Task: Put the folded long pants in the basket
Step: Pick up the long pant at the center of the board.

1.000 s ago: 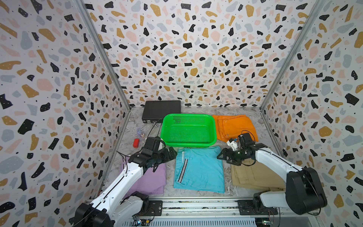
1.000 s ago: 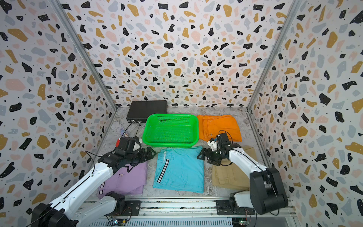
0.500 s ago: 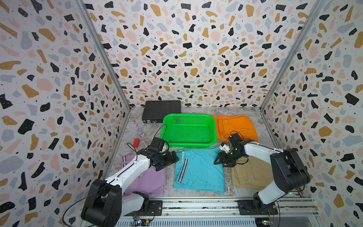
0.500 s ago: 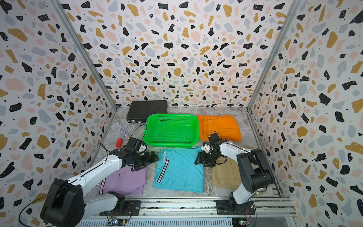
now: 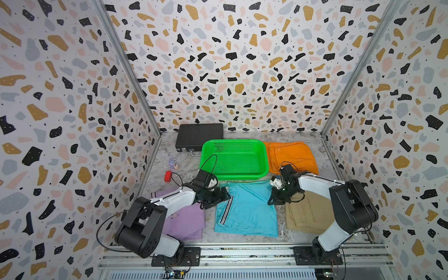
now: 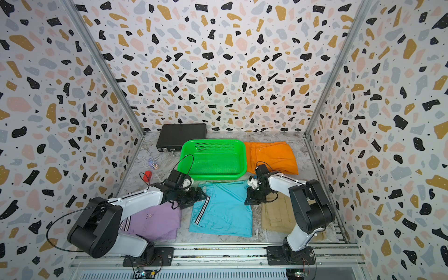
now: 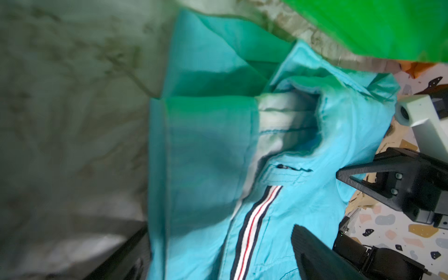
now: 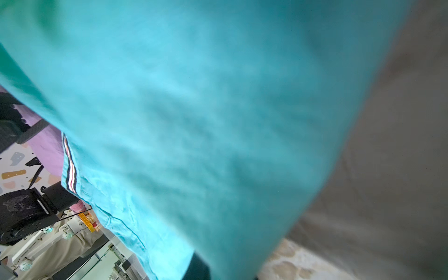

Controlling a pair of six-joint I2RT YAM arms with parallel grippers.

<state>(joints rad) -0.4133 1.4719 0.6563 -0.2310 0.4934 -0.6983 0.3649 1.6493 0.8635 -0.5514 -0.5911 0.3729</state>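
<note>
The basket (image 5: 232, 146) is crowded on three sides: black case (image 5: 198, 138) at a back corner, orange pants (image 5: 291, 155) just beside, cyan pants (image 5: 247, 208) in front. Some bare floor (image 5: 188, 164) is left around the red block (image 5: 167, 176).

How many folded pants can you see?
4. The orange pair lies right of the green basket. In front: cyan pair in the middle, lilac pair left, khaki pair right. None seems hidden.

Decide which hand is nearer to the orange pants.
Right. The right hand is at the cyan pants' right edge, just in front of the orange pants; the left hand is at their left edge, farther off.
</note>
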